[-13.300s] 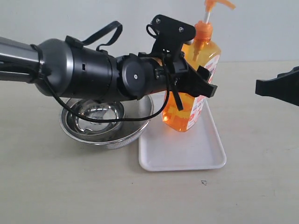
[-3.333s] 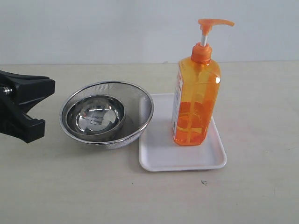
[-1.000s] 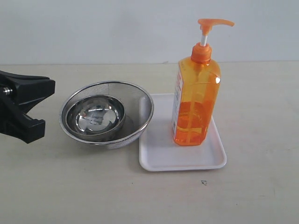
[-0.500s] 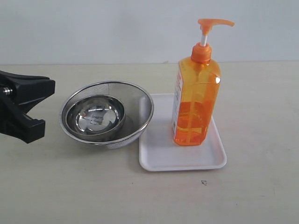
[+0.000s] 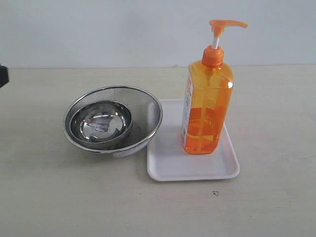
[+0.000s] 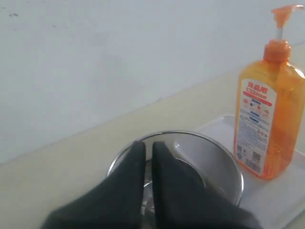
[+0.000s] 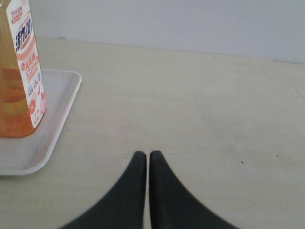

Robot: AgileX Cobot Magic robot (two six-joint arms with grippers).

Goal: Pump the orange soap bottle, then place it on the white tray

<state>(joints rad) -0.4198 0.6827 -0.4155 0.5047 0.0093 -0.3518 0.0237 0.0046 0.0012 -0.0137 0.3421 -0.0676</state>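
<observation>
The orange soap bottle (image 5: 206, 106) stands upright on the white tray (image 5: 170, 165), pump head raised, untouched by either arm. It also shows in the left wrist view as the bottle (image 6: 266, 126) on the tray (image 6: 281, 200), and in the right wrist view as the bottle (image 7: 19, 71) on the tray (image 7: 52, 114). My left gripper (image 6: 148, 144) is shut and empty, off to the left with the strainer beyond its tips. My right gripper (image 7: 147, 154) is shut and empty above bare table, well away from the tray. Of the arms, only a dark sliver (image 5: 2, 75) at the left edge shows in the exterior view.
A round steel mesh strainer (image 5: 143, 106) holding a smaller steel bowl (image 5: 100, 123) sits against the tray's left side; the strainer (image 6: 214, 152) also appears in the left wrist view. A pale wall runs behind the beige table (image 5: 74, 197).
The left gripper has pulled back out of the exterior view's left edge; only a dark sliver remains. Bottle, tray and strainer have not moved.
</observation>
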